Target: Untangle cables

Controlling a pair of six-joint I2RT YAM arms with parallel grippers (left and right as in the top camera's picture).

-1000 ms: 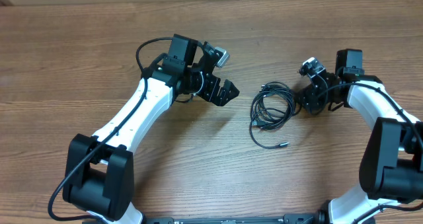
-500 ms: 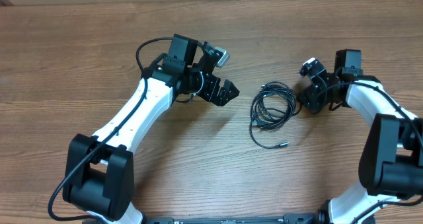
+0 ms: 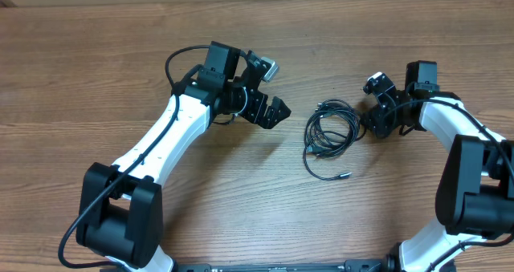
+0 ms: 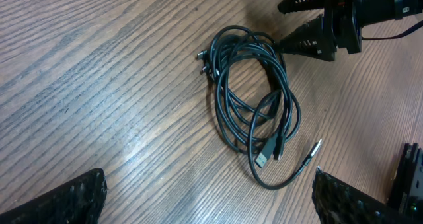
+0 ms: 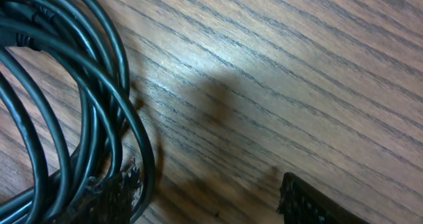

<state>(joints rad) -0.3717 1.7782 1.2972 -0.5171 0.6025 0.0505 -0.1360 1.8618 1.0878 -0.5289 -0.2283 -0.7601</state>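
Observation:
The cables (image 3: pixel 328 131) lie as one loose black coil on the wooden table, with a plug end (image 3: pixel 345 175) trailing toward the front. In the left wrist view the coil (image 4: pixel 254 105) shows several plugs at its top left and bottom. My left gripper (image 3: pixel 277 113) hovers left of the coil, open wide and empty, and its fingertips (image 4: pixel 63 197) frame bare wood. My right gripper (image 3: pixel 366 121) is open at the coil's right edge. In the right wrist view one finger (image 5: pixel 109 194) rests among the outer strands (image 5: pixel 79 85), and the outermost strand runs just inside it.
Wooden table (image 3: pixel 241 200) all round the coil. The right gripper's fingers (image 4: pixel 301 39) appear in the left wrist view, touching the coil's far side. Thick black wires run along both arms.
The right gripper has shifted very slightly at the coil's edge. The coil and the left arm have not moved.

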